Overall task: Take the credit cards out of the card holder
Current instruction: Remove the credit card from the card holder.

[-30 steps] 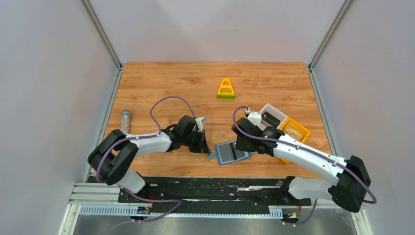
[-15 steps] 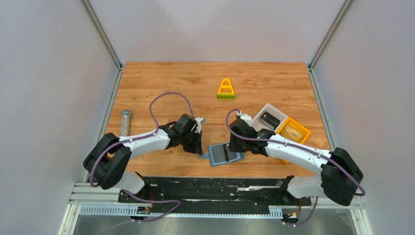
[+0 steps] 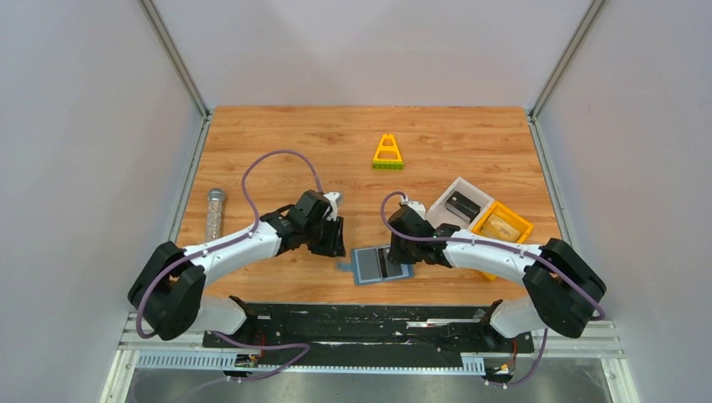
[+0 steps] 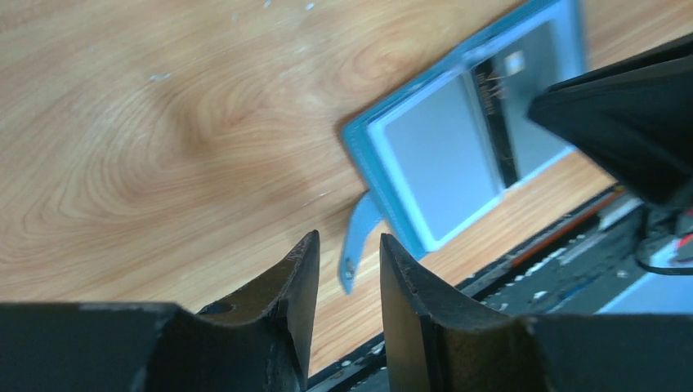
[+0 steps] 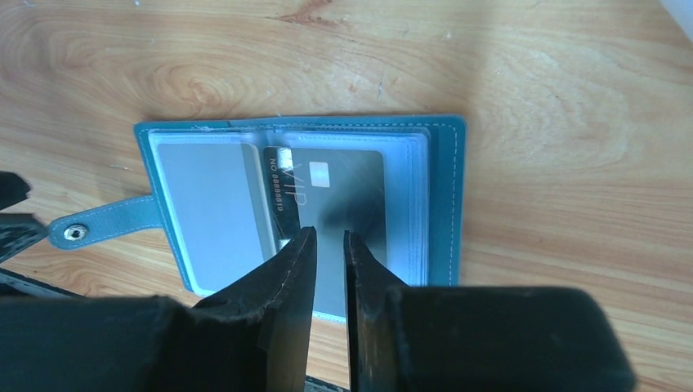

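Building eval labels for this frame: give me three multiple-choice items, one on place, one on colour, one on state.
1. Where does the card holder lie on the table?
A) near edge, middle
B) far left corner
C) far right corner
2. What colour is the credit card showing in it?
A) red
B) dark grey
C) yellow
3. How is the card holder?
A) folded shut
B) standing on edge
C) open flat
Key: 1 A, the top view shows it midway along the near edge; 2 B, the right wrist view shows a dark grey card under clear plastic; 3 C, both panels face up.
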